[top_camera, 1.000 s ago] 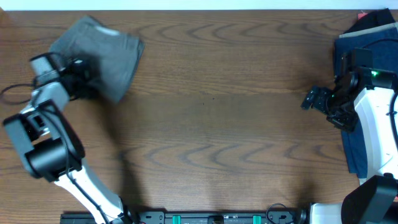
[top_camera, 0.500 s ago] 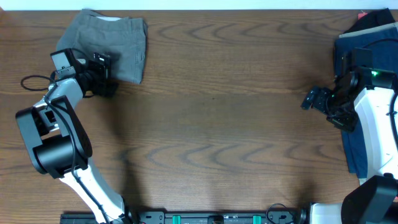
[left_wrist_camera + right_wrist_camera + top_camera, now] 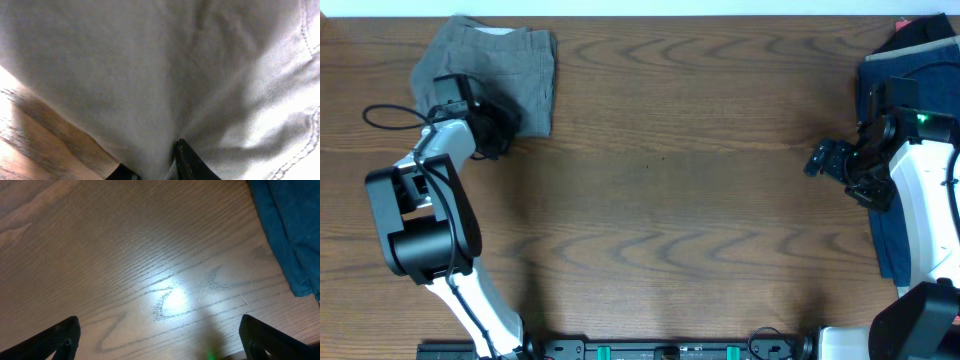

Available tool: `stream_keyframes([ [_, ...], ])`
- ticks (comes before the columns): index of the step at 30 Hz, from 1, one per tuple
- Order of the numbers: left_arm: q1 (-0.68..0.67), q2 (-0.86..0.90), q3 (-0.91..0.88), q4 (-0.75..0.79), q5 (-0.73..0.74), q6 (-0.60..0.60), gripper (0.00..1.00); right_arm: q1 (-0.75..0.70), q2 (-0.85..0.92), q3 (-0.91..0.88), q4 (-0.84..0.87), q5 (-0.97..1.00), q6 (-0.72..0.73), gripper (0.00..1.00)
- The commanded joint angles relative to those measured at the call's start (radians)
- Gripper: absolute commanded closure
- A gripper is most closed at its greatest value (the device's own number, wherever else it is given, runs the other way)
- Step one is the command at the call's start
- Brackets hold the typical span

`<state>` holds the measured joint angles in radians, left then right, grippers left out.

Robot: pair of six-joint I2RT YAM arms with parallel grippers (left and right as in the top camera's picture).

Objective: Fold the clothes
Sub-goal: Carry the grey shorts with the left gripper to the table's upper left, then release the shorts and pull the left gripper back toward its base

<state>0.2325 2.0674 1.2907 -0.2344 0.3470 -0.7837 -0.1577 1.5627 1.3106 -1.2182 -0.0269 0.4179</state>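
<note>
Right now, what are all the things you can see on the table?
shorts: one, light grey, far left corner of the table, folded, mostly flat
blue garment: one, dark blue, along the right edge, partly behind the right arm
red bit: one, far right corner, too small to tell what it is
table: one, brown wood, under everything
cable: one, black, looped beside the left arm
left gripper: one, black, pinching the near edge of the shorts
right gripper: one, black, open above bare wood near the blue garment
</note>
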Motion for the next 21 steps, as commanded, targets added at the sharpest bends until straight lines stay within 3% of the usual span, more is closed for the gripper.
stream_keyframes([
  [1,-0.031,0.008,-0.011,0.005,-0.137,0.027,0.8,0.001,-0.005,-0.003,0.0,0.0,0.015,0.01],
  [10,-0.027,0.061,-0.011,0.169,-0.233,-0.052,0.92,0.001,-0.005,-0.003,0.0,0.0,0.015,0.01],
  [21,-0.025,0.17,-0.011,0.394,-0.232,-0.067,0.94,0.001,-0.005,-0.003,0.0,0.0,0.015,0.01],
])
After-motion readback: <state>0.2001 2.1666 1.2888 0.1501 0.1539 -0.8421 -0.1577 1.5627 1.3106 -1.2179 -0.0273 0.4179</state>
